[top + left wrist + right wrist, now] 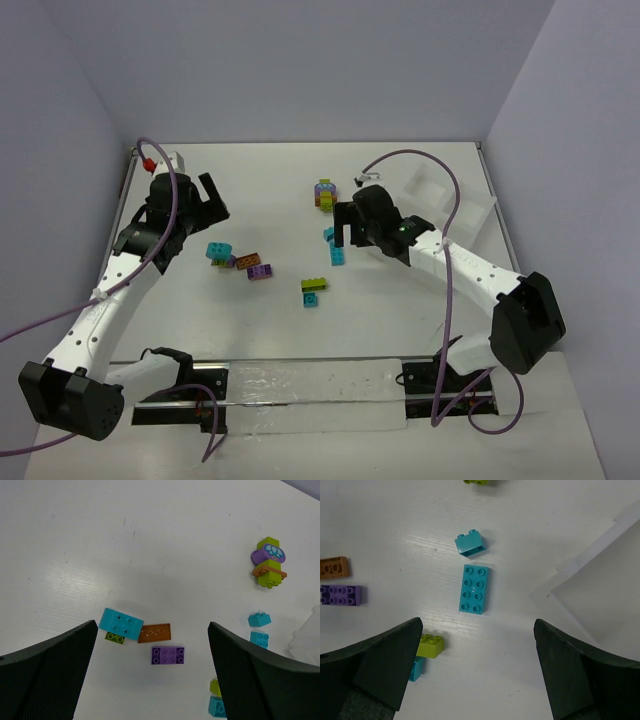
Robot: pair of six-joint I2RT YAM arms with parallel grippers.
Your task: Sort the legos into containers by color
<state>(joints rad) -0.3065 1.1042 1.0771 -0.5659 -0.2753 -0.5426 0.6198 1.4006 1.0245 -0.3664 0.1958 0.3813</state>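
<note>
My left gripper is open and empty, hovering above and left of a cluster of legos: a cyan brick lying on a small lime one, an orange plate and a purple brick. My right gripper is open and empty above a long cyan brick and a small cyan brick. A lime brick beside a cyan one lies nearer the middle. A multicoloured clump stands farther back. The white divided tray sits at the right.
The tray's translucent corner lies just right of the right gripper. Purple cables loop over both arms. A clear strip lies along the near table edge between the arm bases. Walls close the table at back and sides.
</note>
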